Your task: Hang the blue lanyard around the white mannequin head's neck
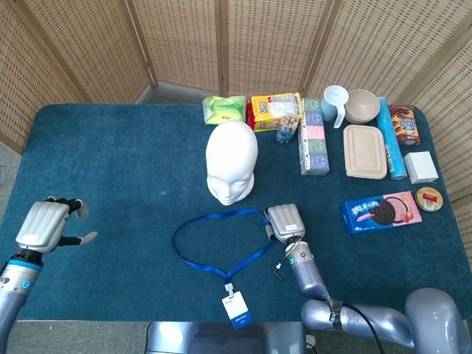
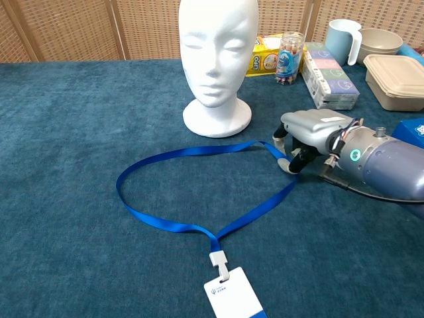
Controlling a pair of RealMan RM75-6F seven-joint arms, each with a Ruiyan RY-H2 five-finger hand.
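Note:
The blue lanyard [image 1: 193, 232] lies in a wide loop on the table in front of the white mannequin head [image 1: 231, 161], which stands upright. The lanyard's white badge [image 2: 233, 293] rests near the front edge. My right hand [image 2: 306, 138] sits at the right bend of the loop [image 2: 265, 147]. Its fingers curl down around the strap there, and the strap passes between thumb and fingers. The rest of the loop stays flat on the cloth. My left hand [image 1: 50, 223] hovers at the far left, fingers apart and holding nothing.
Behind and right of the head stand snack packs [image 1: 274, 110], a small jar [image 1: 287, 130], a tall box [image 1: 313, 137], a mug [image 1: 335, 103], a bowl [image 1: 362, 105] and a lidded container [image 1: 365, 151]. A cookie box [image 1: 380, 212] lies right of my right hand.

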